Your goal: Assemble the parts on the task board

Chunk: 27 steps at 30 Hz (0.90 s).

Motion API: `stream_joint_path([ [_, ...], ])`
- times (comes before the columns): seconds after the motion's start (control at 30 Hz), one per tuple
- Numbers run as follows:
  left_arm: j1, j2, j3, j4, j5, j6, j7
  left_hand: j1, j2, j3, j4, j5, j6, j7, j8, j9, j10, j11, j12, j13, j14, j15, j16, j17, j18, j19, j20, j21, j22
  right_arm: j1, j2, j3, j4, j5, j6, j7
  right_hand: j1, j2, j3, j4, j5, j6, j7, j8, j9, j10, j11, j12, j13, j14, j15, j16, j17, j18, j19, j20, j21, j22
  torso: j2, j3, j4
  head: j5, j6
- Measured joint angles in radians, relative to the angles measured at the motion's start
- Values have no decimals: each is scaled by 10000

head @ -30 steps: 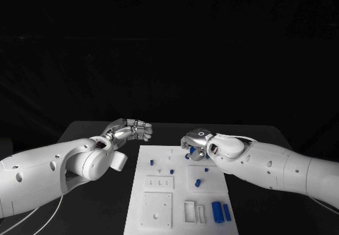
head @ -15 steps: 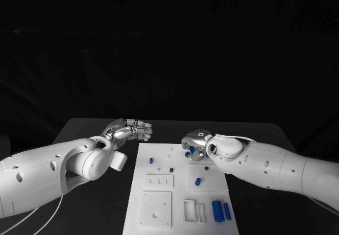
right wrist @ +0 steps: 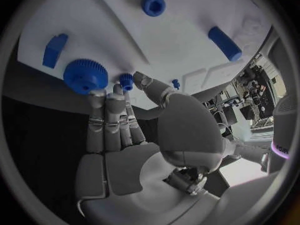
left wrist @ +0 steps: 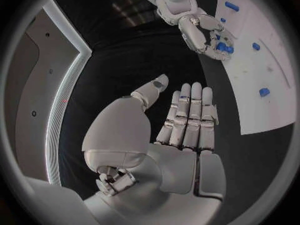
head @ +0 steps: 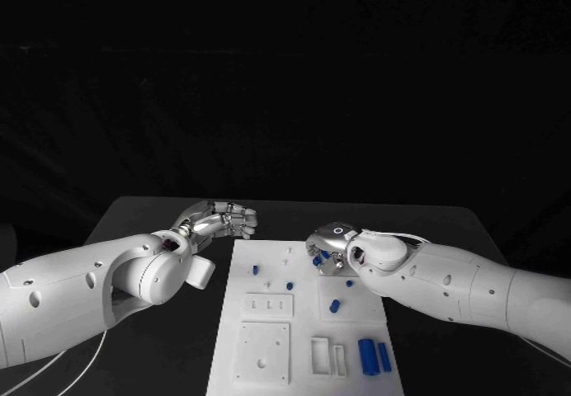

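The white task board (head: 304, 299) lies in the middle of the table, with small blue parts (head: 334, 307) spread over it. My right hand (head: 331, 246) hovers low over the board's far end. Its curled fingers (right wrist: 103, 115) reach a blue gear (right wrist: 84, 76), with a small blue peg (right wrist: 126, 80) beside the thumb. No grip on the gear shows. The left wrist view shows this right hand (left wrist: 203, 32) bent over the blue pieces (left wrist: 222, 47). My left hand (head: 226, 219) hangs beyond the board's far left corner, fingers (left wrist: 187, 110) partly curled and holding nothing.
Two blue cylinders (head: 372, 356) lie at the board's near right, beside white slotted blocks (head: 321, 356). A blue block (right wrist: 54, 50), a blue cap (right wrist: 153, 5) and a blue bar (right wrist: 224, 43) lie near my right hand. Black table surrounds the board.
My right hand has sunk slightly toward the board's far end. My left hand has stayed where it was.
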Motion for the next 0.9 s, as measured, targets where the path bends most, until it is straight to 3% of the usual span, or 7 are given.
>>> stream_joint_path([
  [0.23,0,8,0,-40,1,7,0,-38,38,0,0,0,0,0,0,-7,0,0,-40,0,0,0,0,10,-1,0,0,32,3,-1,13,34,-42,-3,-8,2,-36,75,199,144,-172,150,-6,0,43,184,-72,1,7,2,-2,55,-74,-6,38,-35,29,0,59,-12,-13,32,-31],
  [0.33,0,23,0,-69,2,10,0,-38,38,0,0,0,0,0,0,-8,0,0,-40,1,0,0,0,10,-1,0,0,32,7,5,4,39,-14,-6,-28,3,-56,217,361,241,-221,276,-37,59,85,372,-114,68,50,-34,-45,55,-113,-12,45,-39,62,-1,79,-20,-26,38,-38],
  [0.43,1,29,0,-85,3,13,0,-38,38,0,0,0,0,0,0,-8,0,0,-40,1,0,0,0,9,-2,0,0,32,7,9,1,41,6,-16,-62,3,-17,256,522,311,-249,434,-72,88,126,539,-178,130,127,-74,-93,117,-145,-154,107,-100,127,-2,93,-25,-33,37,-45],
  [0.5,1,29,0,-87,3,16,0,-38,38,0,0,0,0,0,0,-8,0,0,-40,1,0,0,0,9,-2,0,0,32,6,7,-13,40,28,-31,-104,0,16,422,663,326,-249,602,-120,173,164,619,-221,177,168,-91,-128,117,-161,-161,108,-101,144,-3,101,-32,-34,33,-46],
  [0.7,1,29,0,-103,3,22,-1,-38,38,0,0,0,0,0,0,-7,0,0,-40,2,0,0,0,8,-3,-1,0,32,5,-11,-89,25,142,-56,-295,-60,36,654,909,272,-271,827,-217,296,254,848,-404,296,279,-66,-264,171,-176,-164,112,-103,351,-3,129,-43,-27,31,6],
  [0.9,1,29,0,-119,4,25,-8,-38,38,0,0,0,0,0,0,-7,0,0,-40,-7,0,0,0,11,-3,0,0,32,4,-44,-207,8,365,-56,-503,-212,-14,705,1005,177,-291,995,-300,404,381,915,-411,409,472,-61,-296,209,-206,-168,89,-161,496,-4,155,-55,-33,57,60],
])
